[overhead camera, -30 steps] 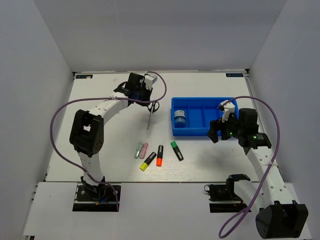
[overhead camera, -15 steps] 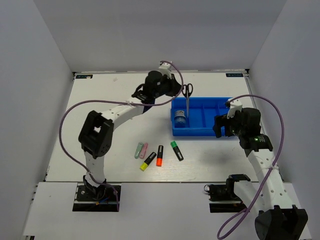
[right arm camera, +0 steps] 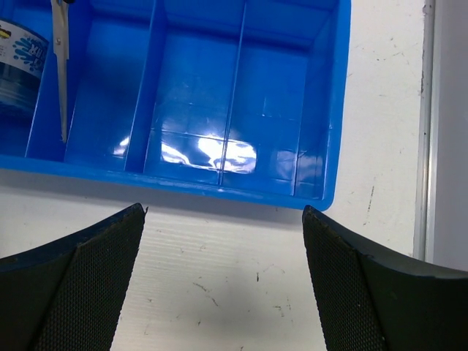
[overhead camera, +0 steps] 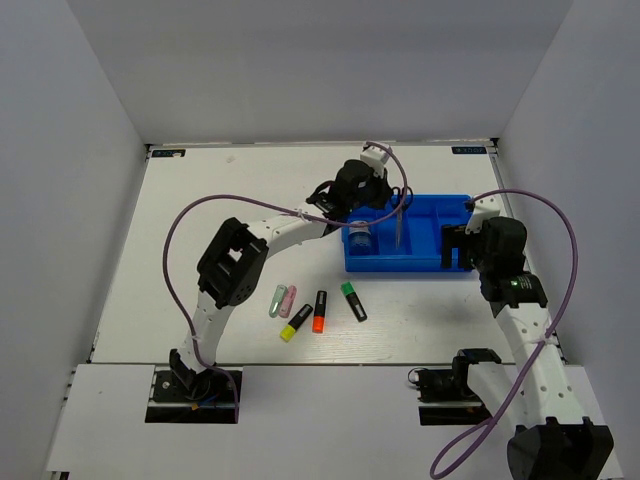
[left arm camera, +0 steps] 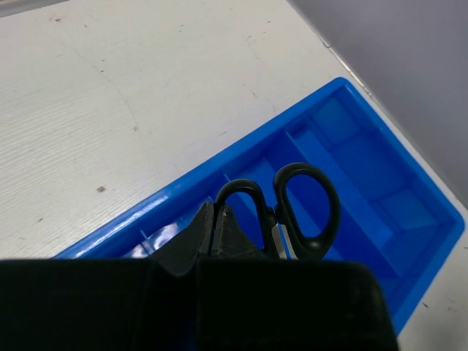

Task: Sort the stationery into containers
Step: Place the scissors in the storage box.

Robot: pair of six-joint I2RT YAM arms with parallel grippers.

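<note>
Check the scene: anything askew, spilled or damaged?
Nothing stands out. The left gripper holds the scissors over the blue tray, the jar sits in an end compartment, and five highlighters lie unsorted on the table.

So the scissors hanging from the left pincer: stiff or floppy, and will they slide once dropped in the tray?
Probably stiff: the scissors hang straight, blades closed, from the left pincer. They look thin and light, so likely to tip flat once released. On the glossy blue tray the metal blades may skid a little.
</note>
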